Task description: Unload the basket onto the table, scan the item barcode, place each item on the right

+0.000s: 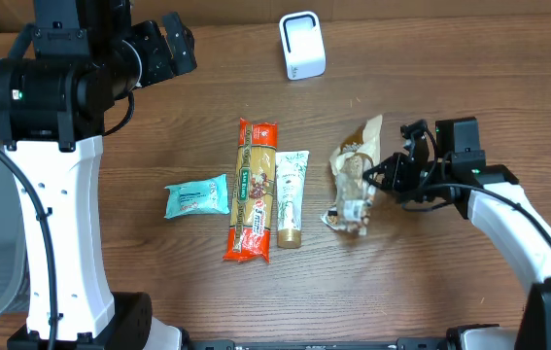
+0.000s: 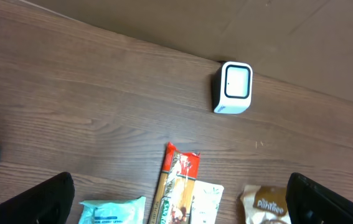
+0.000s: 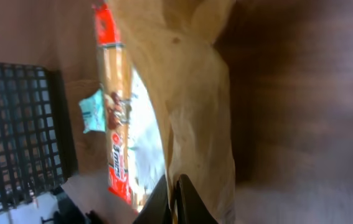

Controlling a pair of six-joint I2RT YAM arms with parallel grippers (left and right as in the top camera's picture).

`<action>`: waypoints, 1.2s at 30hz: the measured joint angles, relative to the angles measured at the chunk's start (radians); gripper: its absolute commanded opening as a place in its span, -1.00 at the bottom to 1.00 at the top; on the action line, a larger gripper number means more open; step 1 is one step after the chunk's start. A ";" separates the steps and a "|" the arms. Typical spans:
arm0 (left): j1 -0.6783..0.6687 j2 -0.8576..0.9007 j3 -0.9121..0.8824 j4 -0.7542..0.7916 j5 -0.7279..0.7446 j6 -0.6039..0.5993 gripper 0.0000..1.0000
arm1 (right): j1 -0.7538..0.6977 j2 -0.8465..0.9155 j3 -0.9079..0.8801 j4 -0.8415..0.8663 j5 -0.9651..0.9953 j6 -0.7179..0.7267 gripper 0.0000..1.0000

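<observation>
The item in hand is a crumpled brown-and-cream snack bag point(image 1: 356, 180), right of the middle of the table. My right gripper point(image 1: 377, 177) is shut on the bag's right edge. In the right wrist view the tan bag point(image 3: 195, 93) fills the centre, its edge pinched between the closed fingertips of the right gripper point(image 3: 175, 199). A white barcode scanner point(image 1: 301, 45) stands at the back centre, well away from the bag. My left gripper point(image 1: 180, 44) hangs open and empty at the back left. Its wrist view looks down on the scanner point(image 2: 232, 87) and the bag's top point(image 2: 264, 202).
Left of the bag lie a white tube point(image 1: 291, 194), a long red-and-orange spaghetti pack point(image 1: 253, 190) and a teal packet point(image 1: 197, 197). A dark mesh basket point(image 3: 14, 124) sits at the table's left side. The left arm's white column point(image 1: 61, 243) stands at the front left.
</observation>
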 measured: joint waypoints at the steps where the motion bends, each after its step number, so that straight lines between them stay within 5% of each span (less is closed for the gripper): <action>1: 0.000 0.000 0.000 0.000 0.000 0.000 0.99 | 0.000 -0.003 0.000 -0.032 0.012 0.013 -0.92; 6: 0.000 0.000 0.000 0.000 0.000 0.000 0.99 | 0.000 -0.003 0.000 -0.184 0.084 0.050 -0.92; 10: 0.000 0.000 0.000 0.000 0.000 0.000 0.99 | 0.000 -0.003 0.000 -0.286 0.158 0.048 -0.17; 17: 0.000 0.000 0.000 0.001 -0.002 0.000 0.99 | -0.001 0.000 0.159 -0.577 0.331 -0.057 0.75; 24: 0.000 0.000 0.000 0.000 -0.003 0.000 0.99 | 0.000 -0.003 0.375 -0.536 0.445 -0.259 0.92; 28: 0.000 0.000 0.000 0.000 -0.003 0.000 0.99 | 0.010 0.021 0.377 -0.522 0.464 -0.320 0.84; 36: 0.000 0.000 0.000 0.000 -0.003 0.000 0.99 | 0.125 0.188 0.377 -0.524 0.522 -0.192 0.93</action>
